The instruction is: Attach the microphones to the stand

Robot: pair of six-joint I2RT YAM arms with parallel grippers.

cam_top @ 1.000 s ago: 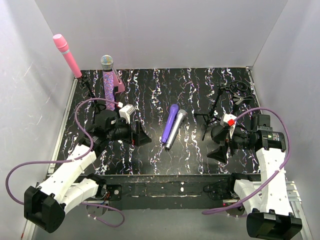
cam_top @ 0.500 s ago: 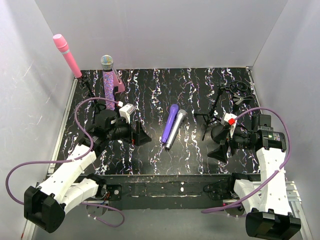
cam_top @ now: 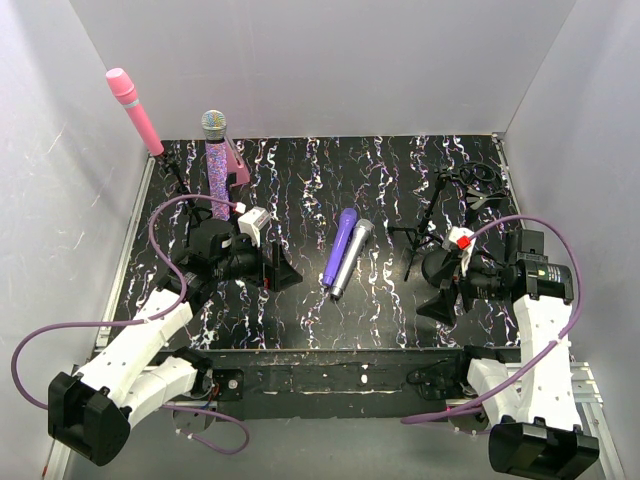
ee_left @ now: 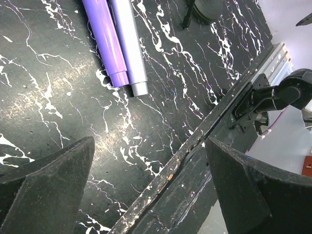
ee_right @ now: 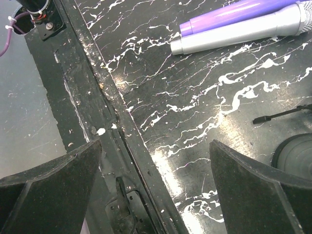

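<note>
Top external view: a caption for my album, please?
Left gripper and right gripper, both open, flank the purple microphone and silver-grey microphone; pink microphone and glittery microphone stand mounted back-left.

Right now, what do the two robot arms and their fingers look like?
Both are built alike. The left arm and right arm have white shells with black joints and black bases. A purple cable loops along each arm. The fingers are broad black wedges. Each wrist carries a small white block, and the right arm's white block has a red patch.
</note>
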